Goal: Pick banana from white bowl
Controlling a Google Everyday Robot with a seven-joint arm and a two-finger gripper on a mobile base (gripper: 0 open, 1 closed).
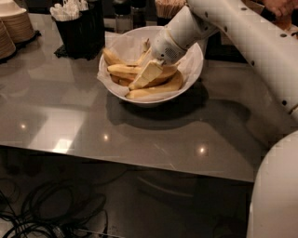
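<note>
The white bowl stands on the grey table at the back centre, lined with white paper and holding several yellow bananas. The banana, long and curved with brownish shading, lies along the bowl's front side. My gripper reaches down from the upper right into the middle of the bowl. Its pale tip rests among the bananas, just above the long one and over a shorter banana. The white arm covers the bowl's far right rim.
Stacked tan paper plates sit at the far left. A black holder with white items stands left of the bowl, with shakers and a stick holder behind. The table's front edge runs across; cables lie below.
</note>
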